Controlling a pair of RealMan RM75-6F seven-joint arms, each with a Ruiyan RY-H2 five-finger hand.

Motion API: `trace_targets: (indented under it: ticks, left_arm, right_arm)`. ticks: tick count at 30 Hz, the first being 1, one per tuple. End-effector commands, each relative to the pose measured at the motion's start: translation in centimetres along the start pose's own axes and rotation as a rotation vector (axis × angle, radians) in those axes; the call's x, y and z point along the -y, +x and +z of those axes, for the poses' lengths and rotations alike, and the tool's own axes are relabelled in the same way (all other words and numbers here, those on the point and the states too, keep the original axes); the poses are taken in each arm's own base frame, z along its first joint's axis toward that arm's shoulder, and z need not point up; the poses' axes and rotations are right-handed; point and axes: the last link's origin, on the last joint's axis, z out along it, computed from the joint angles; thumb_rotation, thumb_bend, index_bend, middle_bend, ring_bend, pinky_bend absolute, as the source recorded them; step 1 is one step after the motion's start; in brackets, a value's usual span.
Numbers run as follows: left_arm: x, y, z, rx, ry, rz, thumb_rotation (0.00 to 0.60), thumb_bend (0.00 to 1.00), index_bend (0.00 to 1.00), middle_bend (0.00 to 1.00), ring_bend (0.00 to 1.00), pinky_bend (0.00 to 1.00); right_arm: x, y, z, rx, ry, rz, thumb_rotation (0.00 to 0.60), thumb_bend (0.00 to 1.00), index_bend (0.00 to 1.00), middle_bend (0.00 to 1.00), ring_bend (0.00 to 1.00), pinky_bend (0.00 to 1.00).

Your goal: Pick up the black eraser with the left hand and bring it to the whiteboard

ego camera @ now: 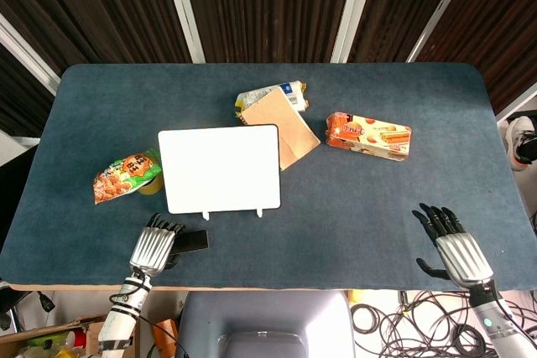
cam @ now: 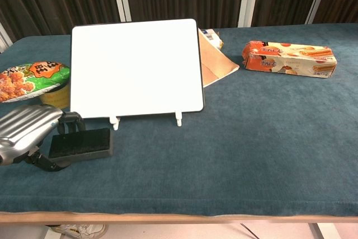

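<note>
The black eraser (ego camera: 193,240) (cam: 81,143) lies near the table's front left edge, in front of the whiteboard's left foot, tipped slightly up. My left hand (ego camera: 153,246) (cam: 27,131) grips its left end, fingers curled over the far side and thumb under the near side. The whiteboard (ego camera: 220,168) (cam: 136,68) stands on two small white feet just behind the eraser. My right hand (ego camera: 454,248) hovers at the front right edge, fingers spread and holding nothing; the chest view does not show it.
A green and orange snack bag (ego camera: 126,175) (cam: 31,78) rests on a yellow cup (cam: 56,98) left of the whiteboard. A brown cardboard sheet (ego camera: 282,124) (cam: 216,64) and a packet (ego camera: 273,93) lie behind it. An orange biscuit box (ego camera: 368,135) (cam: 290,58) sits to the right.
</note>
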Motion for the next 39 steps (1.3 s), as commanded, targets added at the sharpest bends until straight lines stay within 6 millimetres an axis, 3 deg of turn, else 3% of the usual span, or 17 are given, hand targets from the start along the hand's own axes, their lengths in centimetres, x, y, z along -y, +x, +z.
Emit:
trace_targets:
  ticks: [1,6,14,19,30,39]
  left_arm:
    - [-0.2,0.7,0.0,-0.09,0.006,-0.036,0.6,0.46,0.75,0.82,0.52,0.29]
    - [-0.2,2.9,0.5,-0.24,-0.007,-0.116,0.6,0.49,0.79,0.86,0.57,0.35]
    - [-0.2,5.3,5.3,-0.436,0.03,-0.087,0.6,0.49,0.79,0.86,0.58,0.37]
    - [-0.3,5.1,8.5,-0.472,0.086,-0.025,0.6,0.48,0.79,0.85,0.57,0.37]
    - [-0.7,4.0,10.9,-0.508,0.119,0.067,0.6,0.47,0.73,0.79,0.57,0.36]
    - [-0.6,3.3,11.6,-0.489,0.103,0.131,0.6,0.35,0.52,0.65,0.54,0.34]
  right_arm:
    - [-0.1,0.0,0.0,0.003,-0.004,-0.002,0.6,0.21,0.0,0.0,0.0,0.0]
    - [-0.1,-0.1,0.0,0.006,-0.005,-0.002,0.6,0.21,0.0,0.0,0.0,0.0]
    - [0.0,-0.2,0.1,0.015,-0.008,-0.002,0.6,0.21,0.0,0.0,0.0,0.0]
    - [-0.2,-0.2,0.2,0.025,-0.015,-0.002,0.6,0.21,0.0,0.0,0.0,0.0]
    - [-0.6,-0.2,0.3,0.027,-0.03,-0.001,0.6,0.21,0.0,0.0,0.0,0.0]
    - [-0.7,-0.1,0.2,0.03,-0.038,-0.001,0.6,0.21,0.0,0.0,0.0,0.0]
